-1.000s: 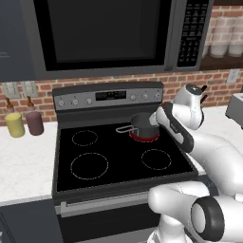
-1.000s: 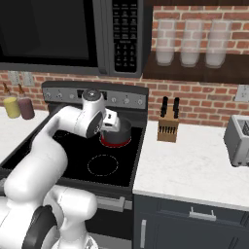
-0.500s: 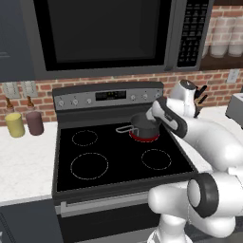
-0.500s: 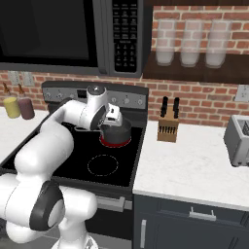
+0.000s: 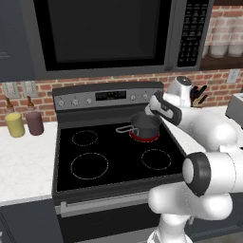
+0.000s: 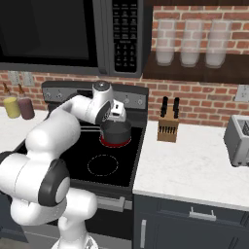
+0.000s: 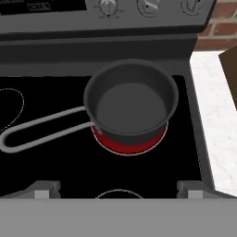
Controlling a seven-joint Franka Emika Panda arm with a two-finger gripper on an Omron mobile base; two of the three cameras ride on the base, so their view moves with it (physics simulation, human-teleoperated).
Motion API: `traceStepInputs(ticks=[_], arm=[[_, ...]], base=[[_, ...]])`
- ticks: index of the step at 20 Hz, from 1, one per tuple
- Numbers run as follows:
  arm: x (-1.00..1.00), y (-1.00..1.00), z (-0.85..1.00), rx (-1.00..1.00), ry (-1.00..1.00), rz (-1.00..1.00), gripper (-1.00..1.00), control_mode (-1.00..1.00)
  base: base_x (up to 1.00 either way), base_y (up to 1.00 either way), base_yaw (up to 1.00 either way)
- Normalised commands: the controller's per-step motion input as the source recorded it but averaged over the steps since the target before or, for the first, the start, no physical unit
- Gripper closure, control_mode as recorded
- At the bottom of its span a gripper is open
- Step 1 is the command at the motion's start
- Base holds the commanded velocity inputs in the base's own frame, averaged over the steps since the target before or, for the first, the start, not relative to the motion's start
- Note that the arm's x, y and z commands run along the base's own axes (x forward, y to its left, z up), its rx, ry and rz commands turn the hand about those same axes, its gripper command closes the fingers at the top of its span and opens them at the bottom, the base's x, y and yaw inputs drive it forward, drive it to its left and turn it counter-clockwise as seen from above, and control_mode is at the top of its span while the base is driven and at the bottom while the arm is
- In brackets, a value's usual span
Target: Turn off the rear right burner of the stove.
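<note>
Black glass stove [image 5: 114, 163], dark saucepan [image 7: 131, 102] on its glowing rear right burner [image 7: 129, 143]

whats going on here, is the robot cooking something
Not cooking as far as the pictures show. The white arm has its gripper held above the stove, holding nothing. Below it the rear right burner glows red under an empty dark saucepan. The fingers are spread wide, and the knobs on the control panel lie ahead, not yet touched.
</note>
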Motion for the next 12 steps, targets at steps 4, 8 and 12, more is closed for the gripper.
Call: traceStepInputs(ticks=[4, 8, 12], arm=[[0.28, -0.14, 0.00, 0.00, 0.00, -0.02, -1.00, -1.00], [0.14, -0.15, 0.00, 0.00, 0.00, 0.00, -1.00, -1.00], [0.07, -0.04, 0.00, 0.00, 0.00, 0.00, -1.00, -1.00]], base=[[0.00, 0.00, 0.00], [0.00, 0.00, 0.00], [0.00, 0.00, 0.00]])
